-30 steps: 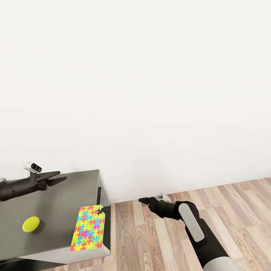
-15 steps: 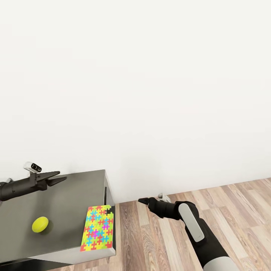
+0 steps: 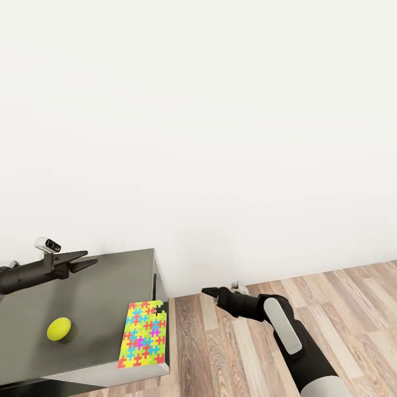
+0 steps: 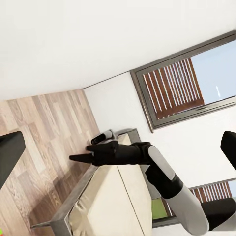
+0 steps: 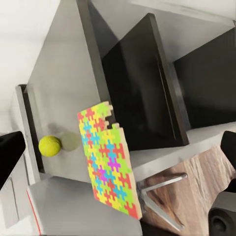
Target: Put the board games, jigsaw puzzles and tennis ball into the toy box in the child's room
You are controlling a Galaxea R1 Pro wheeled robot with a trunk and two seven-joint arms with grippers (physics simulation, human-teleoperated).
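Puzzle box [image 3: 143,334] overhangs the worktop [image 3: 94,286] edge beside the tennis ball [image 3: 58,328]. Your left end effector [image 3: 82,261] and right end effector [image 3: 208,291] are both released, empty; approach the box squarely.

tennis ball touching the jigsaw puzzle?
Apart. The head view shows bare dark tabletop between the tennis ball and the jigsaw puzzle; the right wrist view shows the same gap.

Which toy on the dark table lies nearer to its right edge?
The jigsaw puzzle, flat at that edge; the tennis ball sits farther left.
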